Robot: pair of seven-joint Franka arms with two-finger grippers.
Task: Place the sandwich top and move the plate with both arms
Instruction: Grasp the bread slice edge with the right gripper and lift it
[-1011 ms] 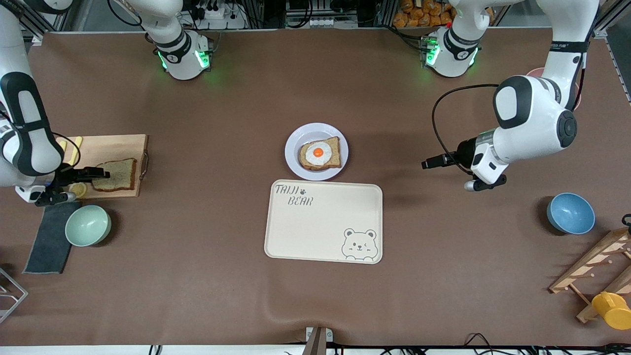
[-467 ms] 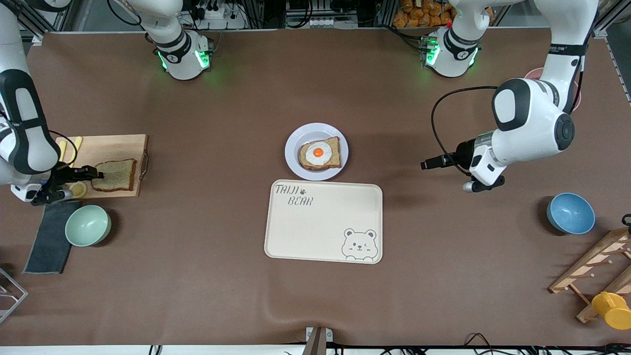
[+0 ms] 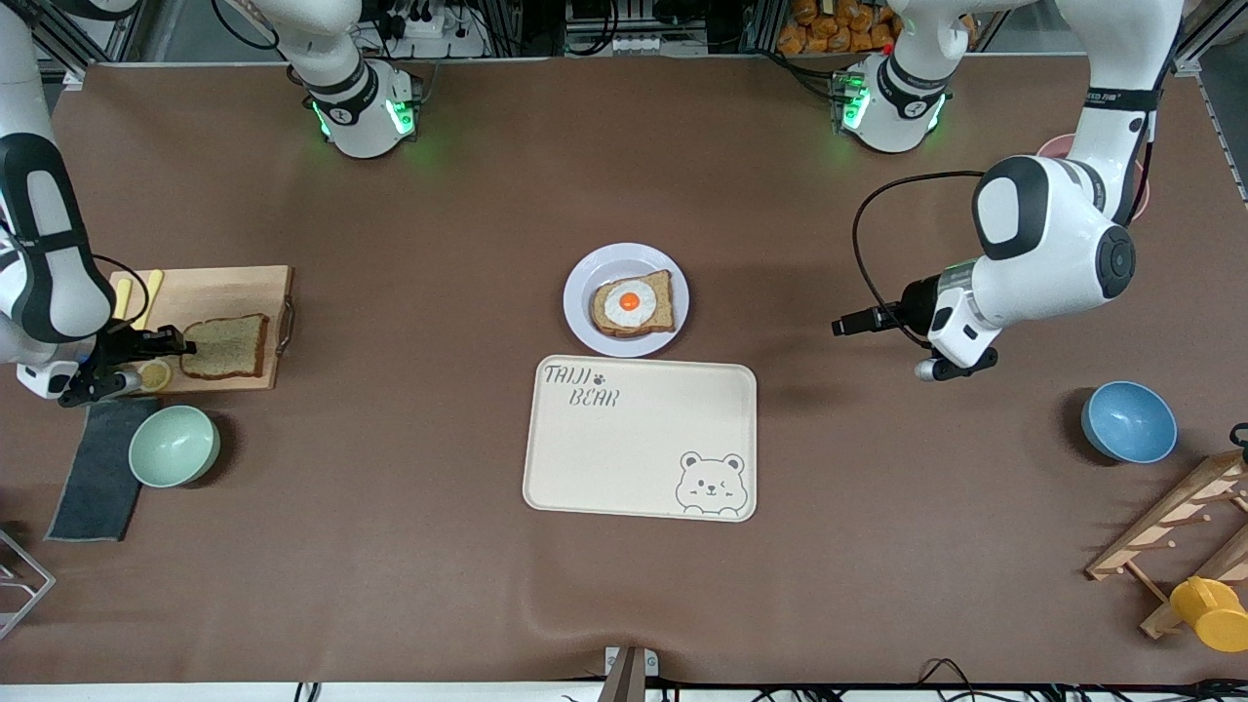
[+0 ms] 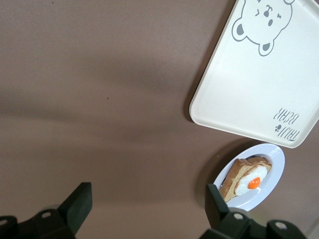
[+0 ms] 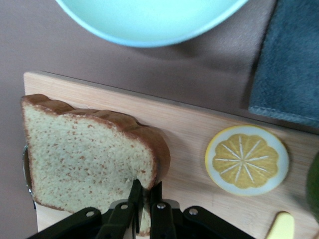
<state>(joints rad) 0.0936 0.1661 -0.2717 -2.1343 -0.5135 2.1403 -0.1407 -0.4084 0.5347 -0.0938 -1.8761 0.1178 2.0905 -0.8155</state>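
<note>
R gripper clamped on crust edge of sandwich top on cutting board at right arm's end — to be lifted level, carried over to egg slice on plate mid-table; L gripper parked, jaws apart.

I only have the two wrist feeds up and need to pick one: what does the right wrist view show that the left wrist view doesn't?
Only the right wrist view: the right gripper shut on the sandwich top at its edge, on the wooden cutting board, with a lemon slice, a green bowl and a grey cloth.

Only the left wrist view: the open left gripper, the plate with the egg-topped bread, and the bear tray.

Shared: only the brown table.
</note>
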